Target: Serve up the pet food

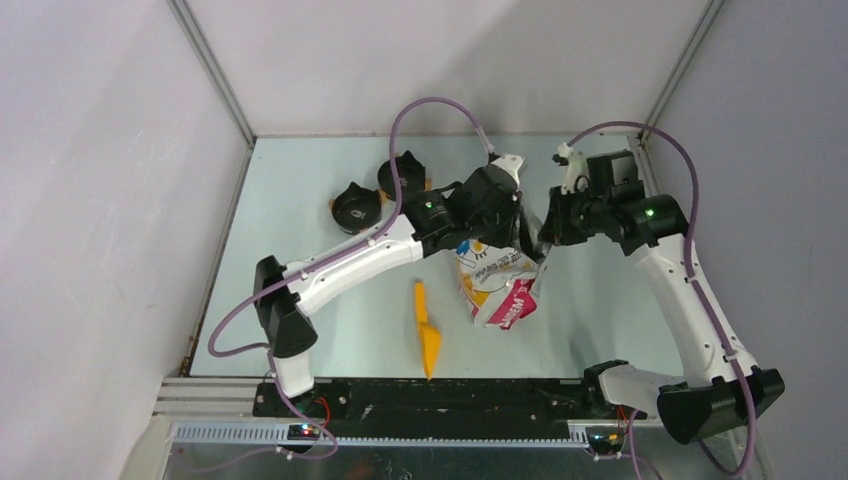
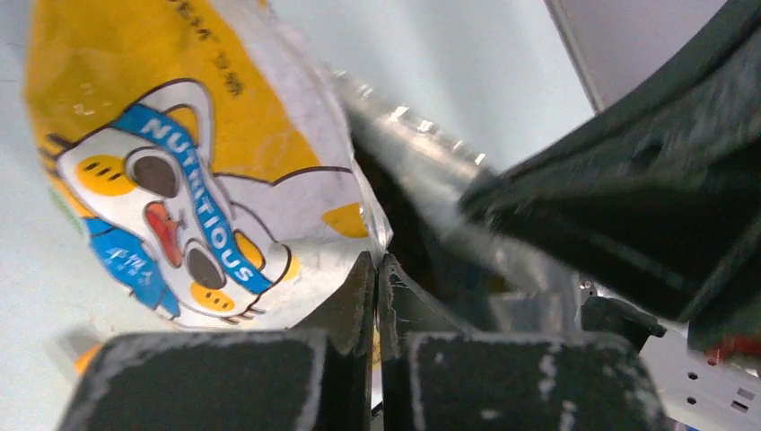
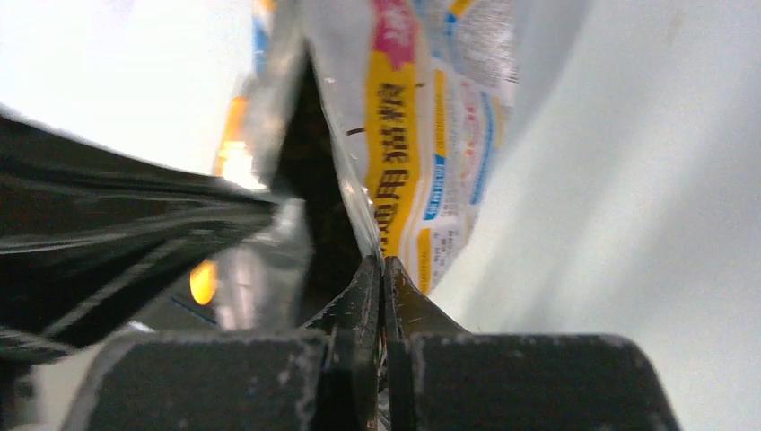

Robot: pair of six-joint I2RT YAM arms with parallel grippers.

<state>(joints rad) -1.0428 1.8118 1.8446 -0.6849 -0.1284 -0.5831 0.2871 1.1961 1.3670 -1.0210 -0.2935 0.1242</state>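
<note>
The printed cartoon-cat bag (image 1: 493, 283) stands mid-table with its top pulled open between both arms. My left gripper (image 1: 508, 240) is shut on the bag's near top edge; in the left wrist view its jaws (image 2: 379, 262) pinch the foil rim beside the cat print (image 2: 197, 180). From the other side, my right gripper (image 1: 545, 250) is shut on the opposite rim, and the right wrist view shows the jaws (image 3: 383, 265) clamping the bag wall (image 3: 422, 135). The pet food is hidden inside the bag's dark mouth.
An orange scoop (image 1: 427, 330) lies on the table in front of the bag, to its left. Two black cat-eared bowls (image 1: 357, 207) (image 1: 405, 175) sit behind the left arm. Walls close in the table on three sides.
</note>
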